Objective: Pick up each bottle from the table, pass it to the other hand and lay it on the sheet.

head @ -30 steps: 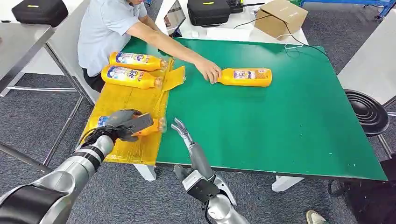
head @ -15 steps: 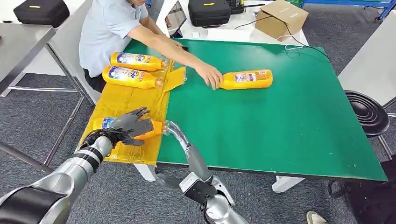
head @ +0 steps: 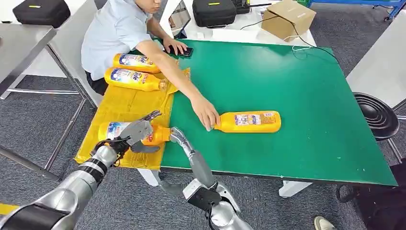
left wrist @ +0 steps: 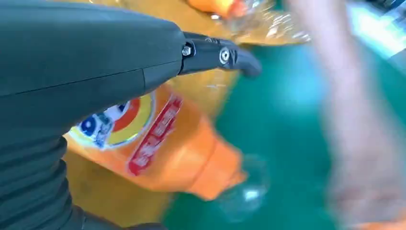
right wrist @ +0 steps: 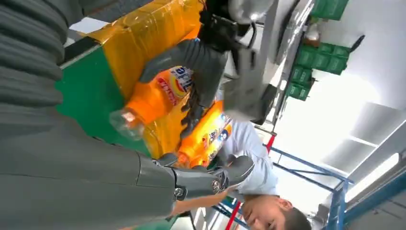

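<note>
Green table point(head: 297, 143), yellow sheet point(head: 119, 103) over its left end. Fresh bottle point(head: 249, 121) slid nearer the robot's edge by a person's hand point(head: 205, 112) over the last second; now on the bare green, well right of both hands, hand at its cap end. Next pick likely supplied. Two bottles point(head: 131, 69) parked at the sheet's far end, unmoved. Third bottle point(head: 136, 134) lying flat on the near sheet, cap toward the green. Left hand point(head: 136, 132) raised a little, fingers still spread above it, holding nothing. Placement judged complete. Right hand point(head: 179, 138) empty, fingers apart, beside that cap.
</note>
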`<state>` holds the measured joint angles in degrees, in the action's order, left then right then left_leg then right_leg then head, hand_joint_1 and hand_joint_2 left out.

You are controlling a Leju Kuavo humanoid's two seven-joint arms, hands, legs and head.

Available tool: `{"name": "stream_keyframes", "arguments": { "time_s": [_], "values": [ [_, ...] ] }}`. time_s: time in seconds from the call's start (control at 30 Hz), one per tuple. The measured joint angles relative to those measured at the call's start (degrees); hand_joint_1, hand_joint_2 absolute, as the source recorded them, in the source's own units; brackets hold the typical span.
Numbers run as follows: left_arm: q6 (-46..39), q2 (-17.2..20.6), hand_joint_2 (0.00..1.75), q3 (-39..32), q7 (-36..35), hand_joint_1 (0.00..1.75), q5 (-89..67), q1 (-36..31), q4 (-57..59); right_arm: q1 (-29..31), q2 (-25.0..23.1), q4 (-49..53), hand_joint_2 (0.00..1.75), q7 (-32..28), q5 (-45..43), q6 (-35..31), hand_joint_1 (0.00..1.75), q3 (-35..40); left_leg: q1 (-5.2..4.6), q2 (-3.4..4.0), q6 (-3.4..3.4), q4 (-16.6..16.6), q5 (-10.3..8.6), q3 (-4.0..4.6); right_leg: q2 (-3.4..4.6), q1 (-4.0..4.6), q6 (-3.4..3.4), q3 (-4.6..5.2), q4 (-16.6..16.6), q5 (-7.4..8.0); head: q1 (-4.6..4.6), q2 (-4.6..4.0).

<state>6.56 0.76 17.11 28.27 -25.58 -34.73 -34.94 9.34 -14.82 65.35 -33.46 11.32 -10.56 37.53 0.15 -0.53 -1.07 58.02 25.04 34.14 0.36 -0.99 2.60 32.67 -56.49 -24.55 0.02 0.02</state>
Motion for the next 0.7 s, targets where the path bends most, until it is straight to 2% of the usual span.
{"name": "stream_keyframes", "arguments": {
  "time_s": [0.2, 0.37, 0.47, 0.7],
  "values": [
    [-1.1, -1.7, 1.75, -4.4, 2.4, 0.00, 13.5, 8.8, -15.6, 0.0, 0.6, -1.0, 1.75, -0.6, 0.0, -0.4, 0.00, 0.0, 0.01, -0.01, 0.00, 0.0, 0.00, 0.24, 0.00, 0.01, 0.00, 0.24, 0.0, 0.00, 0.00, 0.00],
    [9.4, -3.7, 1.75, -8.2, 2.9, 0.00, 31.8, 12.9, -24.8, 0.1, 0.6, -1.7, 1.75, -1.0, 0.4, -0.5, 0.00, 0.2, 0.02, 0.01, 0.00, 0.0, 0.00, 0.26, 0.00, 0.03, 0.00, 0.25, 0.0, 0.00, -0.02, 0.00],
    [12.8, -4.6, 1.75, -10.8, 2.4, 0.00, 40.6, 15.1, -29.4, 0.1, 0.6, -1.9, 1.75, -1.1, 0.8, -0.7, 0.00, 0.2, 0.03, 0.04, 0.01, 0.0, 0.00, 0.26, 0.01, 0.03, 0.00, 0.27, 0.0, 0.00, -0.02, 0.00],
    [14.4, -5.9, 1.75, -14.8, 1.4, 0.00, 44.7, 18.3, -36.4, 0.1, 0.7, -1.9, 1.75, -1.2, 0.9, -0.8, 0.00, 0.2, 0.03, 0.01, 0.00, 0.0, 0.00, 0.26, 0.00, 0.02, 0.00, 0.27, 0.0, 0.00, -0.02, 0.00]
  ]
}}
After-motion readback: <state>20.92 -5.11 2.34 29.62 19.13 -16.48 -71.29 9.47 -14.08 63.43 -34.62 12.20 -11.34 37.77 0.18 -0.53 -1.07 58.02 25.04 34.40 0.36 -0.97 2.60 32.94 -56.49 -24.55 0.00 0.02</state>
